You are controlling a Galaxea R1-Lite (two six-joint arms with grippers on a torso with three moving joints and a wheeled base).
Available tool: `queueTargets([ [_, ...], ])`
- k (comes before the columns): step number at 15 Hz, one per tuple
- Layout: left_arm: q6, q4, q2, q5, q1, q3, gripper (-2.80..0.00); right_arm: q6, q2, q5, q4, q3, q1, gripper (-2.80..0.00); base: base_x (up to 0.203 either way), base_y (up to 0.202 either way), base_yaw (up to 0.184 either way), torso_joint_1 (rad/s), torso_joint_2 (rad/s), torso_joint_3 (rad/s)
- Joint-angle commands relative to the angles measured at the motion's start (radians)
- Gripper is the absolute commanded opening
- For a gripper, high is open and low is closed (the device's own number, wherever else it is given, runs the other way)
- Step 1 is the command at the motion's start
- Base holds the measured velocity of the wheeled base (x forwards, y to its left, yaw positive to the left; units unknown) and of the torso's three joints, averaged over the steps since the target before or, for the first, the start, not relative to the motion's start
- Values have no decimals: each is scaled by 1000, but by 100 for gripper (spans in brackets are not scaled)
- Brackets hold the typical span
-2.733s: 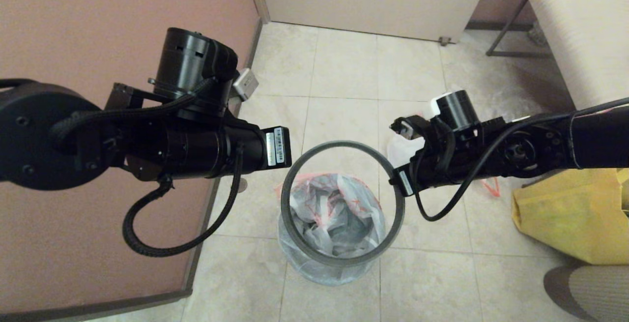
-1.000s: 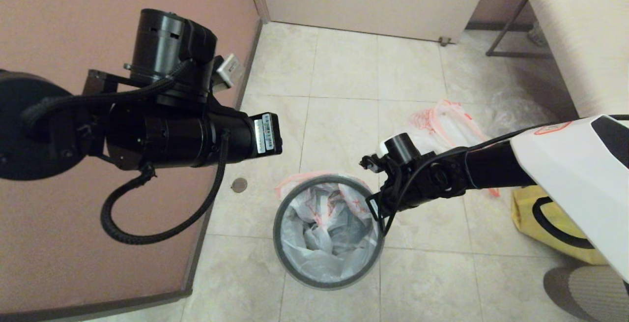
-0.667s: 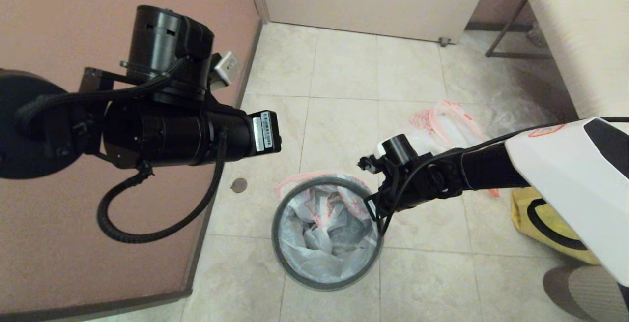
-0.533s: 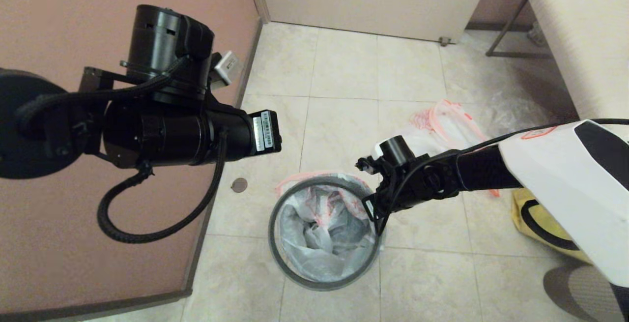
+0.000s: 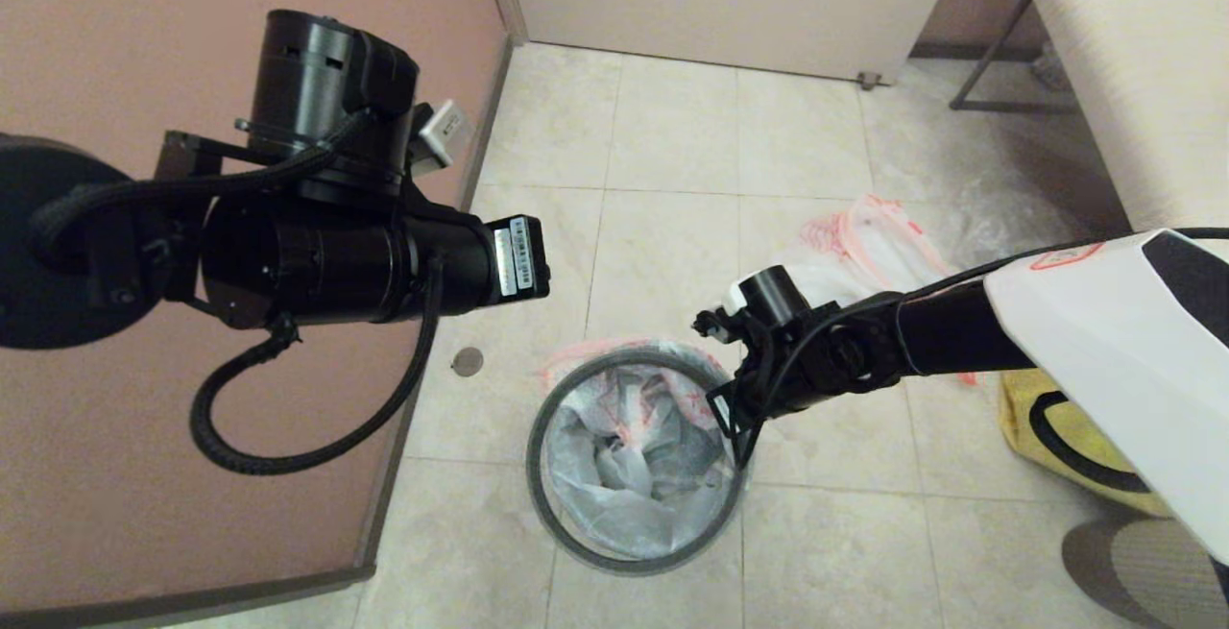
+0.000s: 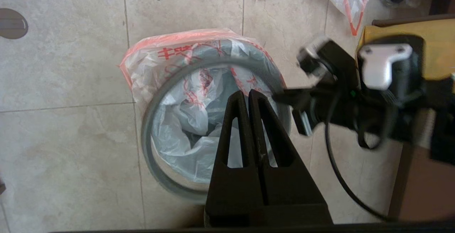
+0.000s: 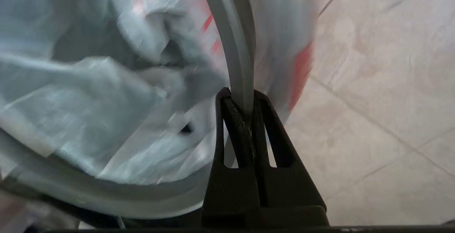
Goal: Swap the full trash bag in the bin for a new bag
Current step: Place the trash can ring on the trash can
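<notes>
right gripper point(image 7: 245, 101) clamps the grey hoop point(image 5: 538, 456) over the bin point(image 5: 638, 528) on the tiled floor point(image 5: 672, 130) (new bag point(image 5: 624, 456) lining it); left gripper point(image 6: 249, 96), fingers pressed together, hangs empty above; full trash bag point(image 5: 869, 245) lies behind.

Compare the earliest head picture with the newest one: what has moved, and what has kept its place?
The right gripper, shut on the grey hoop, has lowered it from well above the bin onto the new bag lining it. The left gripper, fingers shut, drew back slightly. The full trash bag and yellow bag stayed put.
</notes>
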Motion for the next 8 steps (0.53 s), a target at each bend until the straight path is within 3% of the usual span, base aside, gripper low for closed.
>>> queueTargets([
  [1, -3, 1, -4, 1, -1, 0, -280, 0, -53, 1, -1, 37, 16, -280, 0, 0, 0, 0, 0, 0],
  [8, -3, -1, -4, 0, 0, -1, -280, -7, 5, -15, -13, -25, -39, -280, 0, 0, 0, 0, 0, 0],
])
